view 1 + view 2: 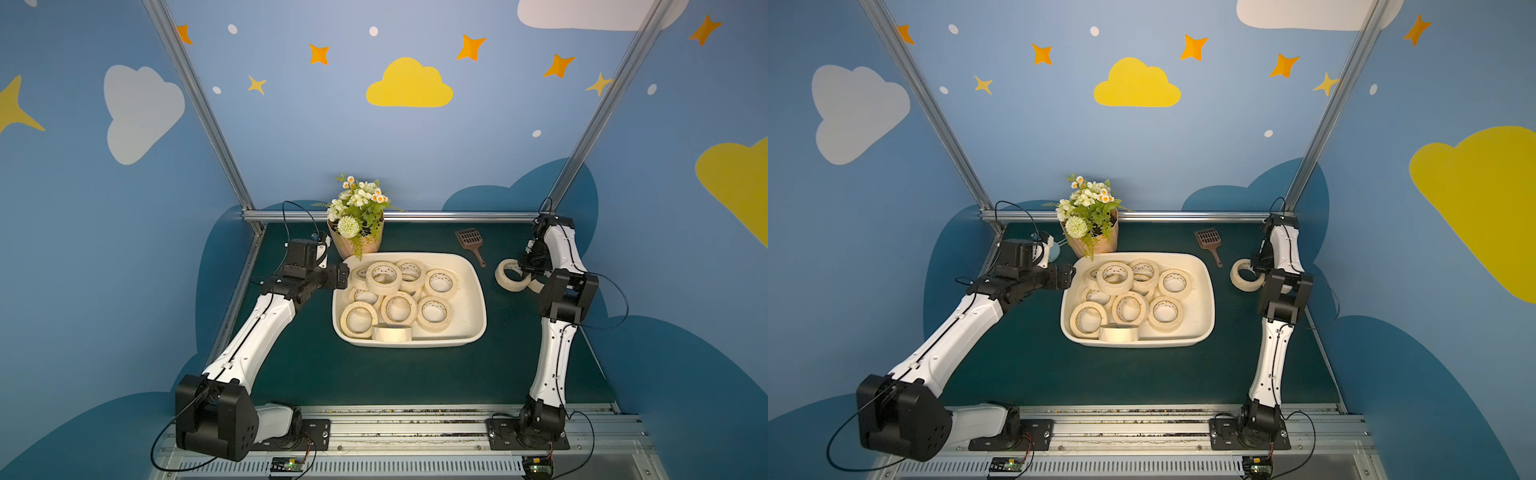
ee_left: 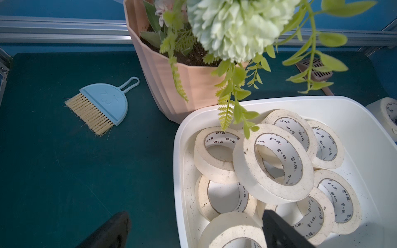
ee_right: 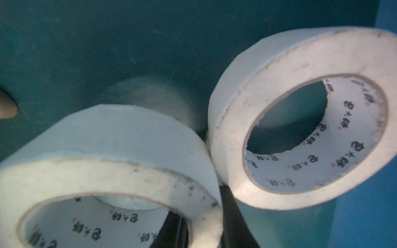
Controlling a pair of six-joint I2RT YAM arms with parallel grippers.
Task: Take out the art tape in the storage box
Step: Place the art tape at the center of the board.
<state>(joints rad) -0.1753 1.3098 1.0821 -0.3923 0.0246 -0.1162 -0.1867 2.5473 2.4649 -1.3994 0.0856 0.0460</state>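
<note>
Mid-unloading: cream masking-tape rolls piled in shallow white plastic tub at centre. Right gripper at three o'clock, clamped on one roll's wall over green mat; releasing likely next. Left gripper wide at tub's nine o'clock.

Tape rolls in storage box

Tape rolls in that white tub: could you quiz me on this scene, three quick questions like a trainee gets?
1. True or false: the storage box holds no art tape.
2. What stands just behind the box? A) flower pot B) kettle C) lamp
3. Fill in: the right fingers are shut on the wall of a tape ____.
Key: 1 false; 2 A; 3 roll.
</note>
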